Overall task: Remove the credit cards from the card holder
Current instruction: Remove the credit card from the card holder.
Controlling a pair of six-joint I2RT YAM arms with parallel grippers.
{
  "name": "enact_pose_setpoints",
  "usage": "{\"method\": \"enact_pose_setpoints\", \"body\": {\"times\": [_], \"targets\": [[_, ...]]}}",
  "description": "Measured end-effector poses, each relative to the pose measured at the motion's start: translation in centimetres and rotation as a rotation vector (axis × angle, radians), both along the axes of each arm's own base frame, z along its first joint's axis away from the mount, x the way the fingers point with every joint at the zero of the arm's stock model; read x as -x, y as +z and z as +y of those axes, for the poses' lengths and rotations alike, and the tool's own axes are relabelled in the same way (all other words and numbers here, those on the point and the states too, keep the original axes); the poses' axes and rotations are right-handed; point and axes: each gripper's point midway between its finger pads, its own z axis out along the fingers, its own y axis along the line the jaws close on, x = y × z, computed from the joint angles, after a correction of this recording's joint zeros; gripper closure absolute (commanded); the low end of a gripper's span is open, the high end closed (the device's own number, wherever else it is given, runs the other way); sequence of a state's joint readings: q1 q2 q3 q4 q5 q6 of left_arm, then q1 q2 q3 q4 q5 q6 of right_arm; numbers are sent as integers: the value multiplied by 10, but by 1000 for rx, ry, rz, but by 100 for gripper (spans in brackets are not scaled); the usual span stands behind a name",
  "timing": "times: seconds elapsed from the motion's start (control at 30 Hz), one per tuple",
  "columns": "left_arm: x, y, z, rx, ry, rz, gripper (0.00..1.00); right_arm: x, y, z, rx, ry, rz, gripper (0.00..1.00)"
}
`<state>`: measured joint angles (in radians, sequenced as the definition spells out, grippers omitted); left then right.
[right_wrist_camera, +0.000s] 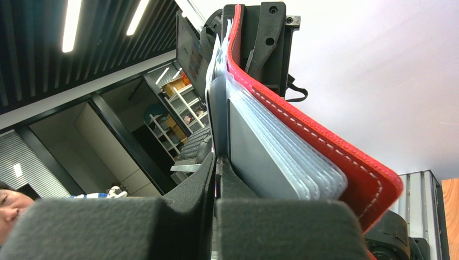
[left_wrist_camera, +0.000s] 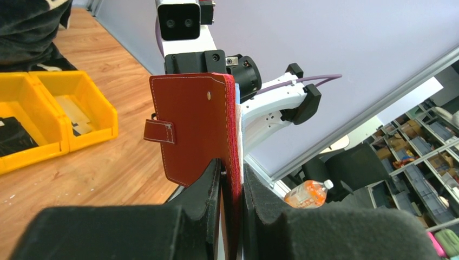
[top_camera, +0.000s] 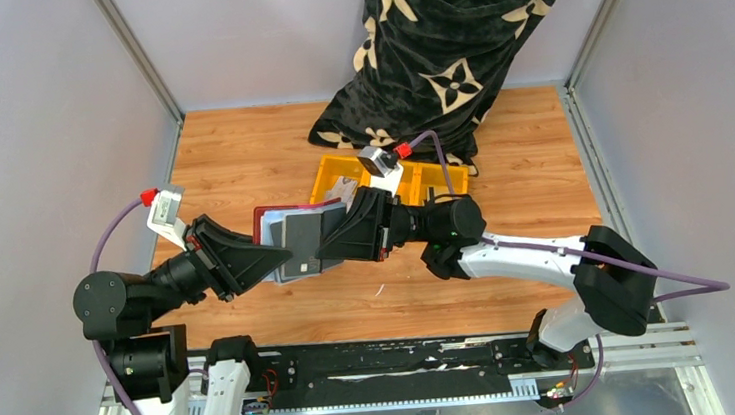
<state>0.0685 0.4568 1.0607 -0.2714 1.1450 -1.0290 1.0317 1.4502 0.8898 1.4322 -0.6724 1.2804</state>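
The dark red card holder (top_camera: 266, 216) is held open above the table between both arms. My left gripper (top_camera: 283, 260) is shut on its lower edge; in the left wrist view the fingers (left_wrist_camera: 208, 187) clamp the red cover (left_wrist_camera: 195, 124), whose snap tab (left_wrist_camera: 159, 131) hangs on the left. My right gripper (top_camera: 326, 239) is shut on a dark grey credit card (top_camera: 301, 238) at the holder's right side. In the right wrist view the gripper (right_wrist_camera: 216, 165) pinches the thin card (right_wrist_camera: 218, 108) edge-on, beside the clear sleeves (right_wrist_camera: 295, 170) and red cover (right_wrist_camera: 325, 143).
A yellow three-compartment bin (top_camera: 436, 176) stands just behind the right gripper and also shows in the left wrist view (left_wrist_camera: 81, 92). A black cloth with a pale flower print (top_camera: 449, 40) hangs at the back. Grey walls close both sides.
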Motion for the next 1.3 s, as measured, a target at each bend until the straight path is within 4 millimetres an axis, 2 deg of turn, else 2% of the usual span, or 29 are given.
{"method": "enact_pose_setpoints", "body": {"times": [0.13,0.47,0.53,0.6,0.8,0.93,1.07,1.3], "targets": [[0,-1,0,-1,2,1,81,0,0,0,-3,-3,2,100],[1,-3,-1,-6,-10,12,83,1,-2,-5,3,-13,12,100],[2,-3,-1,-7,-13,12,87,0,-2,-5,2,-16,9,89],[2,-3,-1,-7,-13,12,89,0,-2,-5,4,-16,11,83],[2,-2,0,-9,-8,0,90,-1,7,-9,-25,-17,-3,80],[3,1,0,-9,-4,-13,90,-2,17,-7,-44,-9,-15,82],[4,4,0,-12,0,-30,89,-3,21,-5,-48,-5,-17,100],[6,6,0,-15,2,-39,86,-5,21,-5,-48,-9,-11,100]]}}
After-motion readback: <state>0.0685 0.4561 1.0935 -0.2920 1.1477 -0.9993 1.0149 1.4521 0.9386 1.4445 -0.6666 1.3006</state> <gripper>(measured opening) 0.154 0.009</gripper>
